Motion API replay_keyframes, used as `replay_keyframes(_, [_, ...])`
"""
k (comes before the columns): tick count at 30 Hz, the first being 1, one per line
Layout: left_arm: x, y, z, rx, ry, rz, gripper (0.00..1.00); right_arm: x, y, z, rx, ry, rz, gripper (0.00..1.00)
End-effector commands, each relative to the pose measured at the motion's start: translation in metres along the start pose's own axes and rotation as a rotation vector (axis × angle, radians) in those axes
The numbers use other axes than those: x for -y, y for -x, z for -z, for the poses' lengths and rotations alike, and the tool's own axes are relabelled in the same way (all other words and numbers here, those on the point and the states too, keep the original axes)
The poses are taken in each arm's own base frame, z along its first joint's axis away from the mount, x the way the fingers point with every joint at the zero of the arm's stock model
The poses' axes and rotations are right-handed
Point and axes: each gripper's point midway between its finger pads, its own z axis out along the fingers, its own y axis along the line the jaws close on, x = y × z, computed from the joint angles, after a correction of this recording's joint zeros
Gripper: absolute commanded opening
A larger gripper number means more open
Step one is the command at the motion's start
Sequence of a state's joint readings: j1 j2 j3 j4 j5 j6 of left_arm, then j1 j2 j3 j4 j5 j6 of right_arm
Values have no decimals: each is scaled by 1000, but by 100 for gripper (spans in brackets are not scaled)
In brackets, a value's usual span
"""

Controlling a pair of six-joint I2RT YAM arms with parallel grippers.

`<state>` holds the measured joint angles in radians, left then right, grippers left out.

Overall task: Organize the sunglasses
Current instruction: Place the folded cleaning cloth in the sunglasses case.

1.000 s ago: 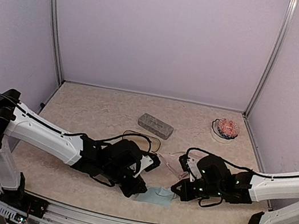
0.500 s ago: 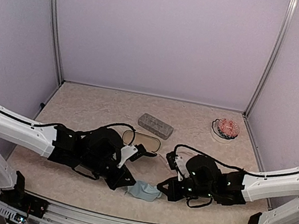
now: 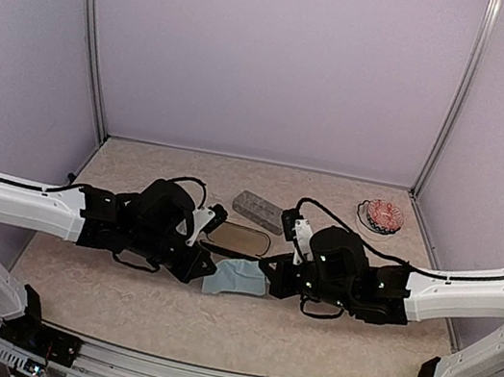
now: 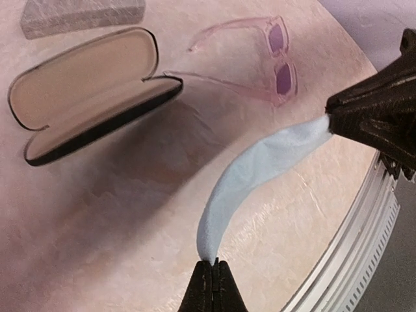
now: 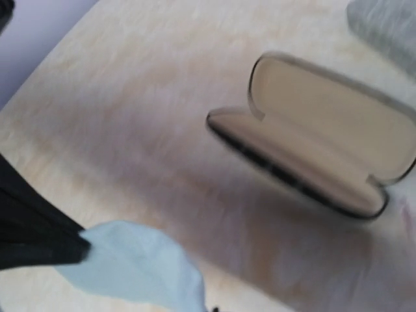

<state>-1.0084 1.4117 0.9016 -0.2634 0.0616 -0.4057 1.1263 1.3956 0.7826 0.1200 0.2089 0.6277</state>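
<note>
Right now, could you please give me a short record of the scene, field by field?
left gripper: shut on one end of the pale blue cloth
right gripper: shut on its other end
cloth: slung between them, above the table
black case: open, empty
pink sunglasses: unfolded on the table, beside the black case
grey case: behind the black case

open black glasses case [image 3: 238, 238] lies on beige table [image 3: 137, 178], tan lining facing up. grey rectangular case [image 3: 260, 210] just behind it. pale blue cloth [image 3: 234, 278] pulled into a curved strip in front of the open case. round red-and-white dish [image 3: 384, 217] at far right, well apart.
</note>
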Motion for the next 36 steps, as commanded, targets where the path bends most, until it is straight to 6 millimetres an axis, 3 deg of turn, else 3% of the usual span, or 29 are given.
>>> replay_keyframes(1, [-17,41,12,90,69,2,0,12,28,-11,67,-47,21,0])
replay_keyframes(11, [-55,84,5,131,145,41,0,28,51,-41,84,-63,12,0])
replay_keyframes(23, [-87,96,-26,84,158,96,0,56,64,-67,80,-90,5,0])
replay_keyframes(36, [-114,99,-51,55,169,132,0,79,56,-89,43,-97,-8,0])
